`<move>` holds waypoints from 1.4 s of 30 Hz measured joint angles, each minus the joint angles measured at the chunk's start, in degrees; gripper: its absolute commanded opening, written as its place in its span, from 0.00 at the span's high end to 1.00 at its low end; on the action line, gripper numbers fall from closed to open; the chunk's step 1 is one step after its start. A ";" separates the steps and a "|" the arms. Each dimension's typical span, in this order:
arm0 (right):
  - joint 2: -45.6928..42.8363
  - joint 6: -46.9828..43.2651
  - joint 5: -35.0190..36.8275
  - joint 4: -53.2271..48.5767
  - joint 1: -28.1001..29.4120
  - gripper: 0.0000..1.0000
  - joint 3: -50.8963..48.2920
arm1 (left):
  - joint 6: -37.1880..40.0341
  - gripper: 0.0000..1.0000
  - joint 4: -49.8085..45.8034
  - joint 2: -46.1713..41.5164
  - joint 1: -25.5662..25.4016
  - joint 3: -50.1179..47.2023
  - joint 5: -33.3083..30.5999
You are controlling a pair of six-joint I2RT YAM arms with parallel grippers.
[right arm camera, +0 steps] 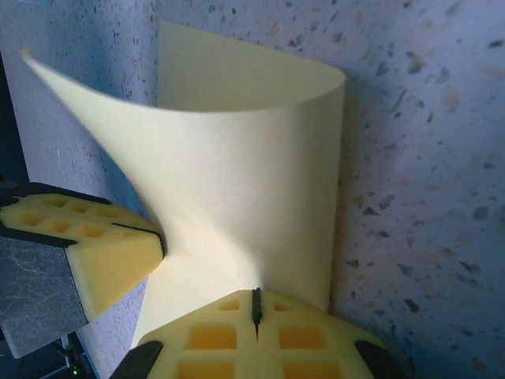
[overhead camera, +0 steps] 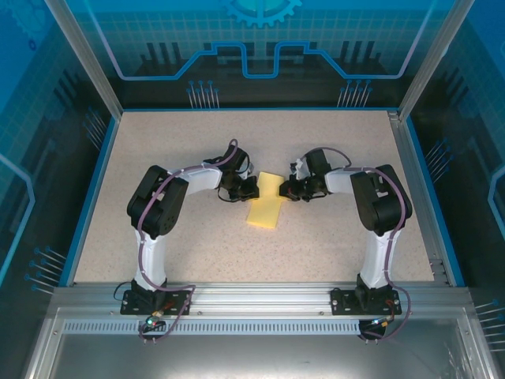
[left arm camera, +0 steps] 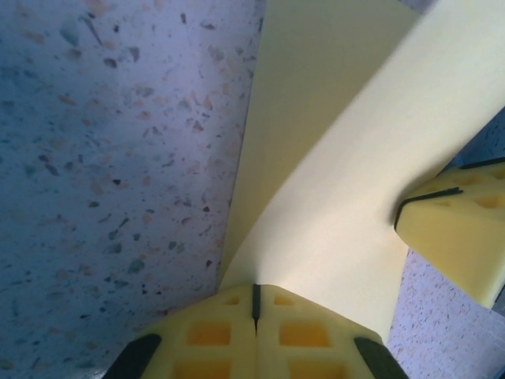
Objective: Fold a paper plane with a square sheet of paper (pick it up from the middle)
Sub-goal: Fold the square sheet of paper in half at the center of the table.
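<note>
You're in the first fold, by my read, w/ no crease set yet. The sheet of paper point(overhead camera: 266, 209) sits mid-table, its far end lifted and bowed btwn the two grippers. L gripper point(overhead camera: 251, 188) has its jaws clamped on the sheet's edge at approx 10 o'clock. R gripper point(overhead camera: 284, 189) is likewise pinched on the edge at 2 o'clock. In both wrist views the yellow fingertips meet w/ paper nipped in the seam. The sheet curls up and over in a smooth roll, its near part lying flat on the table point(overhead camera: 158, 158).

Next move, I'd say: keep the L gripper still and move the R one up along the right edge to flatten the fold — any drift skews the crease. Then you'd need to press down along the bend. It's thin paper, so expect it to buckle or slip if you pull the grips apart.

Surface: speckled beige top, matte, prob. decent friction. Room: blue printed walls point(overhead camera: 31, 118) w/ metal frame posts point(overhead camera: 83, 55) round the table — open tabletop toward 12 o'clock.
</note>
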 measured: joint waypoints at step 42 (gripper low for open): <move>4.57 -0.63 2.45 -7.56 -2.32 0.98 11.78 | 0.15 1.00 0.00 0.00 0.00 0.00 0.02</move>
